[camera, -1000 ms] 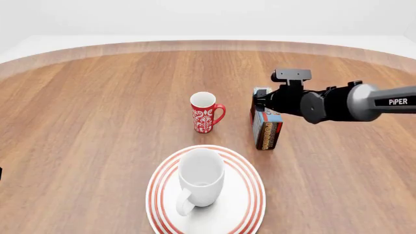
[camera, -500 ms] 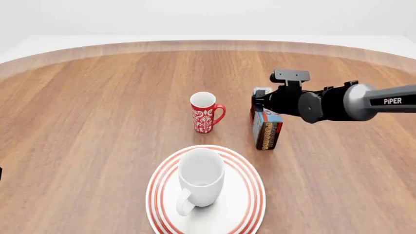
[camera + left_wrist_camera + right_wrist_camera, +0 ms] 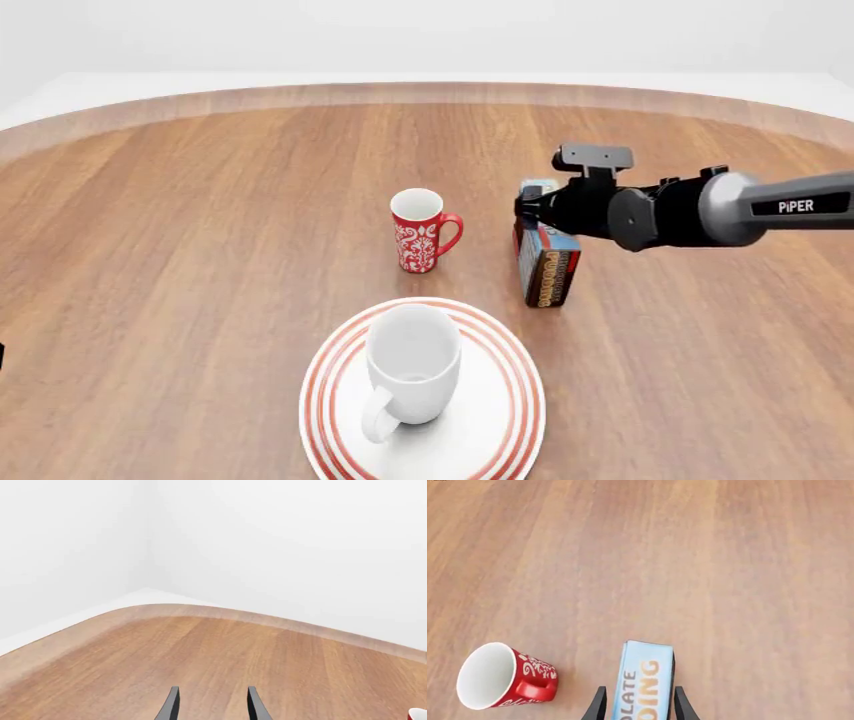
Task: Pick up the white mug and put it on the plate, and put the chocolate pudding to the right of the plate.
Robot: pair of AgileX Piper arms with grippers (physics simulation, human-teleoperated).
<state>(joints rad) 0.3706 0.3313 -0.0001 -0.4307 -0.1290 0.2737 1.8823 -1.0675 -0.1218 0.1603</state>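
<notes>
The white mug (image 3: 414, 365) stands upright on the red-ringed plate (image 3: 518, 400) at the front middle, handle toward the front left. The chocolate pudding (image 3: 549, 268) stands on edge on the table behind and right of the plate. My right gripper (image 3: 535, 214) hangs over its top. In the right wrist view the gripper (image 3: 640, 690) is open, its fingers (image 3: 600, 705) on either side of the carton's light-blue face (image 3: 644, 680). My left gripper (image 3: 212, 690) is open and empty over bare table, out of the front view.
A slim red mug with white pattern (image 3: 423, 232) stands left of the carton, handle toward it; it also shows in the right wrist view (image 3: 502, 682). The round wooden table's far edge (image 3: 427, 90) curves at the back.
My right arm has edged slightly left over the carton. The mug, plate and carton have not moved.
</notes>
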